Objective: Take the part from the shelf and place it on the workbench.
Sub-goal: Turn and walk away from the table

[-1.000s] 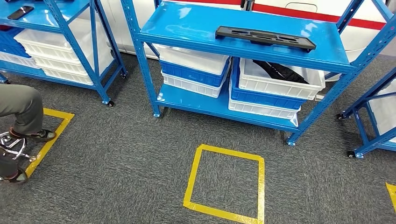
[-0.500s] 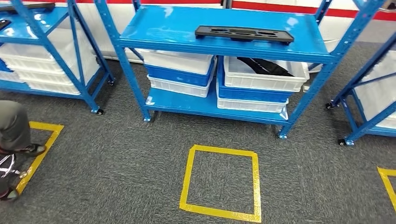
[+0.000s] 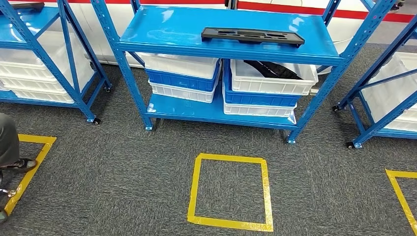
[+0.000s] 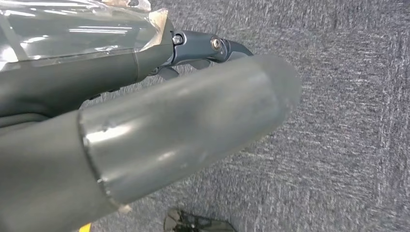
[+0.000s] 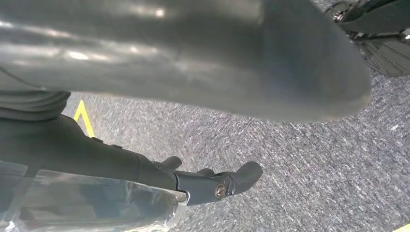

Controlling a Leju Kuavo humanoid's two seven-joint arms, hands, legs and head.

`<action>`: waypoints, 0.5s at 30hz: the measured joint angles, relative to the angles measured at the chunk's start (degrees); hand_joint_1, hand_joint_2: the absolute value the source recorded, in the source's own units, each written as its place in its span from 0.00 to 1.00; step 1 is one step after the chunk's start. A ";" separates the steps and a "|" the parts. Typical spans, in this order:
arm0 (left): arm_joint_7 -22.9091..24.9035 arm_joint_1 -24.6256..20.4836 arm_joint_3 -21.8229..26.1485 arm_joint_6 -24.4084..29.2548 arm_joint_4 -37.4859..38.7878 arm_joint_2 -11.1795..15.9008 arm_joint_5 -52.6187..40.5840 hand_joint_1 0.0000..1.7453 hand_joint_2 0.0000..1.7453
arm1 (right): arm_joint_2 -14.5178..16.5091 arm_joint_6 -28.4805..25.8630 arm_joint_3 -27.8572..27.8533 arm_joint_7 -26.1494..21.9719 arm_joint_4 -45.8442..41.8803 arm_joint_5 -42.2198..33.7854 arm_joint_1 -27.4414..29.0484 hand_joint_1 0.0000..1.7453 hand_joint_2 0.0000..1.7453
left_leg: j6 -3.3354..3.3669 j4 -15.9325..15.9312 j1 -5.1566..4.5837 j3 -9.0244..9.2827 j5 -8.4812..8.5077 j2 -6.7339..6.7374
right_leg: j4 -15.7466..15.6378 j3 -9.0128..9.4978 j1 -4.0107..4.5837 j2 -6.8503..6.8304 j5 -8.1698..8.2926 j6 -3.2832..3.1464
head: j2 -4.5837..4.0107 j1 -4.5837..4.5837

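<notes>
Two tiers on the blue metal shelf [image 3: 162,34] straight ahead. Flat on the top tier, toward its right half: the long black moulded plastic part [image 3: 252,36], untouched, nothing beside it. Beneath, on the lower tier, stacked white and blue plastic bins [image 3: 184,73], one white plastic bin [image 3: 273,78] at the right holding a dark item too shadowed to identify. On the grey carpeted floor [image 3: 123,167] in front of the shelf, a yellow tape square [image 3: 229,191], closed on all four sides.

Left robot hand [image 4: 159,121] hanging over carpet: thick grey thumb and dark fingers [image 4: 212,48] apart, holding nothing. Right robot hand [image 5: 193,72] likewise slack above the floor, dark fingers [image 5: 227,181] spread from the thumb, nothing held.

Step in hand, by judgement: the approach, with neither arm raised toward the shelf and the part well apart from both hands. Next move likely calls for standing square to the rack at the tape mark, then lifting an arm to top-tier height and reaching for the part. Long, thin shape suggests gripping near the middle, or with both hands, to stop it tipping. No tabletop in sight, so a turn probably needed afterwards.
</notes>
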 joint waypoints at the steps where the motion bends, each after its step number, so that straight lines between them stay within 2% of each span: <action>1: 0.00 0.00 0.00 -0.01 0.00 0.02 -0.09 0.00 0.00 | 0.00 -0.05 -0.02 -0.05 0.00 -0.04 0.06 0.00 0.00 | 0.20 0.01 -0.13 -0.01 0.00 0.00 | -0.06 0.01 -0.11 -0.01 0.04 0.07 | 0.00 -0.01; 7: 0.14 0.00 0.00 0.20 0.00 0.03 -0.21 0.00 0.00 | -0.10 -0.30 -0.09 -0.27 0.01 0.25 0.47 0.00 0.00 | 0.64 0.04 -0.44 -0.08 0.00 0.02 | -0.34 0.13 -0.38 0.00 0.22 0.45 | 0.00 0.00; 10: 0.09 -0.02 0.00 0.42 -0.01 0.08 -0.37 0.00 0.00 | -0.04 -0.30 -0.09 -0.27 0.01 0.38 0.51 0.00 0.00 | 1.49 0.38 -0.70 -0.25 -0.17 0.07 | -0.88 0.47 -1.08 0.06 0.50 1.72 | 0.00 -0.09; 11: 0.05 -0.02 0.00 0.48 -0.01 0.10 -0.46 0.00 0.00 | -0.03 -0.32 -0.09 -0.27 0.01 0.39 0.54 0.00 0.00 | 1.96 0.11 -0.56 -0.13 -0.07 0.13 | -1.06 0.51 -1.17 0.03 0.56 2.18 | 0.00 -0.11; 12: -0.02 -0.03 0.00 0.54 -0.01 0.08 -0.57 0.00 0.00 | -0.07 -0.36 -0.11 -0.28 0.01 0.39 0.56 0.00 0.00 | 2.33 -0.49 -0.28 0.16 0.17 0.21 | -0.70 0.36 -1.13 -0.25 0.39 2.36 | 0.00 -0.10; 14: -0.13 -0.03 0.00 0.60 0.00 0.00 -0.73 0.00 0.00 | -0.15 -0.45 -0.18 -0.42 0.00 0.44 0.57 0.00 0.00 | 3.03 -1.70 0.19 0.88 0.32 0.41 | 2.72 -1.39 -0.91 -0.98 -1.23 2.07 | 0.00 0.09; 15: -0.19 -0.02 0.00 0.56 0.00 -0.03 -0.78 0.00 0.00 | -0.18 -0.48 -0.22 -0.51 0.00 0.48 0.59 0.00 0.00 | 3.23 -1.95 0.25 1.12 0.16 0.54 | 6.27 -3.23 -0.94 -1.31 -2.68 1.75 | 0.00 0.18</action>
